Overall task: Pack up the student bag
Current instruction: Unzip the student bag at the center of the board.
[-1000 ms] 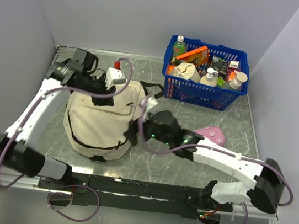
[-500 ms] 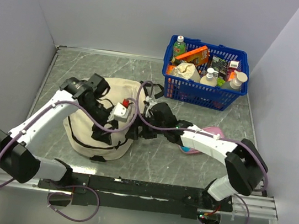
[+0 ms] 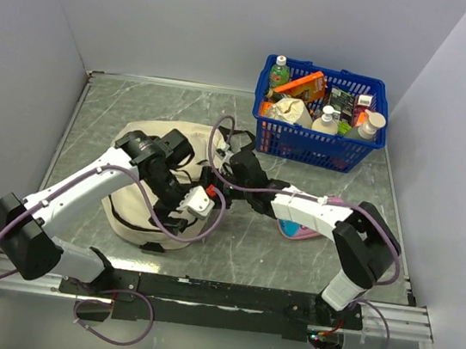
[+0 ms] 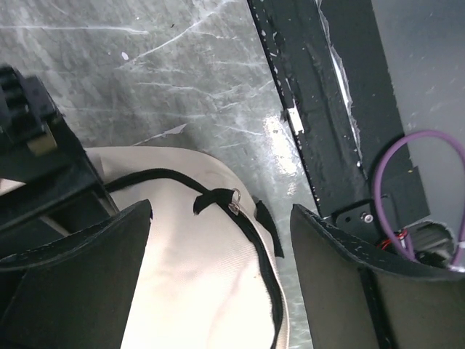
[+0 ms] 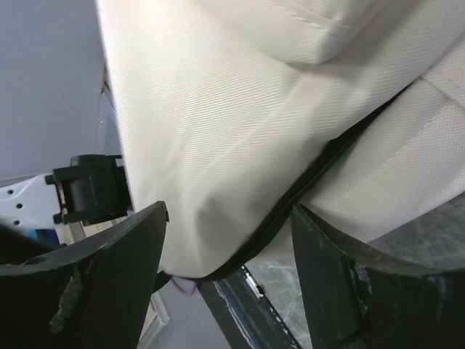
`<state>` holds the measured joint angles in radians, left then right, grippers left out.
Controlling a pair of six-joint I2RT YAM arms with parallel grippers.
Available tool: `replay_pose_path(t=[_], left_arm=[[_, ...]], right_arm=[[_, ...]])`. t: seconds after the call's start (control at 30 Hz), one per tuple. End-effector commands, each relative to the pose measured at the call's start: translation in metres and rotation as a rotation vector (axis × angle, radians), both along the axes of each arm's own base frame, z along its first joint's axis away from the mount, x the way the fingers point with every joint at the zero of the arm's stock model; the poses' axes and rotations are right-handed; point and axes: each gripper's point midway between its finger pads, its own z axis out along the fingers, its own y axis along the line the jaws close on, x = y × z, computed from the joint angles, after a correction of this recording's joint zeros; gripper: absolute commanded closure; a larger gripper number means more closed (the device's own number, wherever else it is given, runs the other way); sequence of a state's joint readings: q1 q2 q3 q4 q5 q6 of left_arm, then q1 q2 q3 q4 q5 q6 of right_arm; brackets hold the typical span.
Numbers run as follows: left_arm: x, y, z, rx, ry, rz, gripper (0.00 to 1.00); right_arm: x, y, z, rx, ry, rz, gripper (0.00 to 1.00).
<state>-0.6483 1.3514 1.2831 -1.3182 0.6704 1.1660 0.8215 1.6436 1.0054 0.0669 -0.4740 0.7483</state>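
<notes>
The student bag (image 3: pixel 136 213), cream fabric with black zipper trim, lies on the left half of the table. My left gripper (image 3: pixel 182 213) hovers open over the bag's near right corner. In the left wrist view the bag (image 4: pixel 203 276) fills the gap in my left gripper (image 4: pixel 221 251), with a metal zipper pull (image 4: pixel 235 198) just beyond. My right gripper (image 3: pixel 217 179) stands open at the bag's right side. In the right wrist view a fold of the bag (image 5: pixel 218 145) and its zipper edge sit in the gap of my right gripper (image 5: pixel 229 251), and the jaws do not pinch it.
A blue plastic basket (image 3: pixel 315 150) full of bottles and packets stands at the back right. A pink pencil case (image 3: pixel 293 230) lies partly under my right forearm. The black mounting rail (image 3: pixel 225 295) runs along the near edge, close to the bag.
My left arm swung from over the middle of the bag to its near right corner and its jaws opened. My right arm dipped a little at the bag and its jaws narrowed slightly.
</notes>
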Motion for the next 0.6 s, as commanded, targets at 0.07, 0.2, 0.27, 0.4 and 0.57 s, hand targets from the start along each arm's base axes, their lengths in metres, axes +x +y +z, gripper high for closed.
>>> replay_pose_path(t=[0.07,0.2,0.27,0.4,0.57], left_arm=[[0.0,-0.009,-0.006,0.0,-0.049,-0.068,0.2],[-0.002,-0.014,-0.013,0.017,-0.05,-0.097,0.22],[-0.005,-0.016,-0.016,0.019,-0.03,-0.109,0.23],[-0.014,-0.019,-0.026,0.043,-0.018,-0.139,0.26],[-0.013,-0.018,-0.035,0.074,-0.038,-0.142,0.33]], right_arm=[[0.01,0.01,0.01,0.051,0.016,0.003,0.27],[0.01,0.001,0.009,0.047,0.011,-0.022,0.28],[0.011,0.0,0.008,0.05,0.017,-0.025,0.3],[0.013,0.006,0.009,0.064,0.029,-0.009,0.34],[0.013,0.008,0.011,0.076,0.024,-0.005,0.38]])
